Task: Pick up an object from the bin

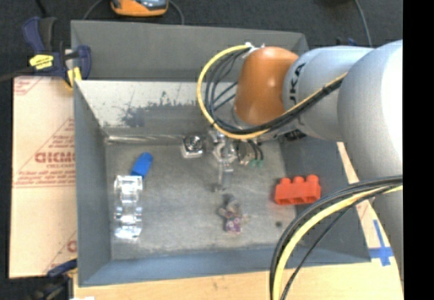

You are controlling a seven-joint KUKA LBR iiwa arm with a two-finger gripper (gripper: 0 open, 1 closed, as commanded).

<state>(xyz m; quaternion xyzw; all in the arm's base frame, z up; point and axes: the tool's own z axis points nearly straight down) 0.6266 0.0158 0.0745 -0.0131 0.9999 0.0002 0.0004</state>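
Evidently end effector [224, 168] hung mid-bin [135, 105]; open or closed could not be told. Shiny metal piece [192, 146] just beside, small purple thing [232, 218] nearer front wall. Risk: descent onto bare floor between them, or nudging metal piece aside.

Diffuse overhead light, moderately bright. The floor of the grey bin [176, 237] is evenly lit. Its far wall [135, 98], behind the gripper [224, 173], is its brightest surface. A soft highlight sits on the orange wrist cover [264, 81] above the gripper. The arm [352, 95] shades the bin's right side. Left of the gripper, a clear plastic piece [127, 207] glints.
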